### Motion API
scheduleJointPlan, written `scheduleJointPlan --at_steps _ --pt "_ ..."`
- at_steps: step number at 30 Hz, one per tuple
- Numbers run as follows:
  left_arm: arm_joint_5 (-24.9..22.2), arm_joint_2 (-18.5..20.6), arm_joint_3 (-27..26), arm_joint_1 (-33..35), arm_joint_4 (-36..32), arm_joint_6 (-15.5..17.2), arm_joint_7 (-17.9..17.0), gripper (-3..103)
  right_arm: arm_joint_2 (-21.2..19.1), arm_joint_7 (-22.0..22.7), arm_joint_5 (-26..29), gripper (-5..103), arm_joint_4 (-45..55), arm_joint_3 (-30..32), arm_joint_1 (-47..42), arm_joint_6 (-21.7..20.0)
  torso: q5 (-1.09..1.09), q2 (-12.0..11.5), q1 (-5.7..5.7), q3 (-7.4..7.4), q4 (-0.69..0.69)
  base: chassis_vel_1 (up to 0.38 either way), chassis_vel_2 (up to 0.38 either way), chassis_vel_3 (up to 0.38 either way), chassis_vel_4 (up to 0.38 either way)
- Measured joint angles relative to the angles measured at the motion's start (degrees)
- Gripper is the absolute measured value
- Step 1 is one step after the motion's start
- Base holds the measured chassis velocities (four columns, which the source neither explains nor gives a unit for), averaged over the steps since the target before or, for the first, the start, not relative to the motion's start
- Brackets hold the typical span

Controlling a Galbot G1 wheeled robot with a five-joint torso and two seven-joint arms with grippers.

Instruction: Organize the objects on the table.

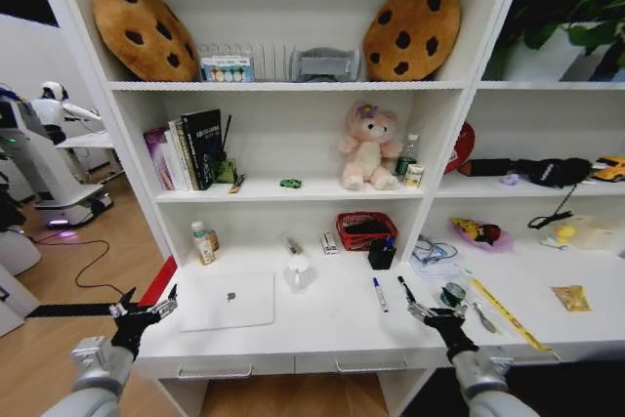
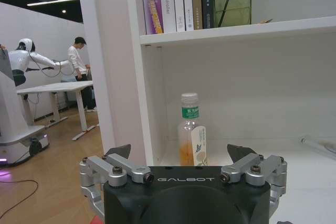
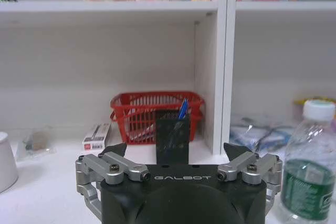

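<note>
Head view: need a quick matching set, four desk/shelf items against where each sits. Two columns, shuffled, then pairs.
Things:
1. silver laptop
2. black pen cup
3. green toy car
4. orange-drink bottle

Places:
A. middle shelf, left of the pink plush toy
B. desk back, just in front of the red basket
C. desk front, by the left gripper
D. desk back-left corner

Pairs: 1-C, 2-B, 3-A, 4-D

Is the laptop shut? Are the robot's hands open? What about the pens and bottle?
laptop: lid shut, flat on the table
left hand: open, empty
right hand: open, empty
two pens: lying flat on the table
orange bottle: upright, capped
pen cup: upright, blue pen inside
</note>
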Motion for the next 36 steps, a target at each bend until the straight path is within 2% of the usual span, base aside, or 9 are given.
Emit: scheduleJointPlan --at_steps 2,5,12,13,15,22,34,35,36 --pt "0.0 0.0 0.0 0.0 0.0 0.0 0.0 100 -1.8 2.8 4.9 100 -1.5 -2.6 4.9 -5.0 -0.01 0.0 0.01 0.00 0.02 0.028 0.016 -0.017 -0.013" --pt "0.0 0.0 0.0 0.0 0.0 0.0 0.0 100 -2.5 3.8 6.6 100 -2.9 -3.6 7.2 -6.6 0.00 0.0 0.01 0.00 0.02 0.066 0.048 -0.035 -0.032" --pt "0.0 0.0 0.0 0.0 0.0 0.0 0.0 100 -5.2 9.4 15.3 100 -11.7 -8.2 18.2 -12.3 0.01 0.0 0.01 0.00 -0.02 0.004 0.007 -0.002 -0.005" --pt "0.0 0.0 0.0 0.0 0.0 0.0 0.0 100 -5.2 9.4 15.3 100 -11.7 -8.2 18.2 -12.3 0.01 0.0 0.01 0.00 -0.02 0.000 0.000 0.000 0.000" --pt "0.0 0.0 0.0 0.0 0.0 0.0 0.0 100 -6.0 9.9 16.9 100 -15.4 -12.4 23.5 -13.1 0.01 0.0 0.01 0.00 0.00 0.000 0.000 0.000 0.000" --pt "0.0 0.0 0.0 0.0 0.0 0.0 0.0 100 -6.2 11.4 18.9 100 -20.9 -21.2 32.9 -13.9 0.00 0.0 0.01 0.00 0.03 0.000 0.000 0.000 0.000" --pt "0.0 0.0 0.0 0.0 0.0 0.0 0.0 100 -5.0 12.0 19.7 101 -25.2 -24.4 35.3 -13.7 0.00 0.0 0.00 0.00 0.01 0.000 0.000 0.000 0.000" --pt "0.0 0.0 0.0 0.0 0.0 0.0 0.0 100 -5.1 12.0 19.6 97 -25.4 -24.4 35.3 -13.7 0.00 0.0 0.00 0.00 0.01 0.000 0.000 0.000 0.000" --pt "0.0 0.0 0.0 0.0 0.0 0.0 0.0 100 -5.1 12.0 19.6 97 -25.4 -24.4 35.3 -13.7 0.00 0.0 0.00 0.00 0.01 0.000 0.000 0.000 0.000"
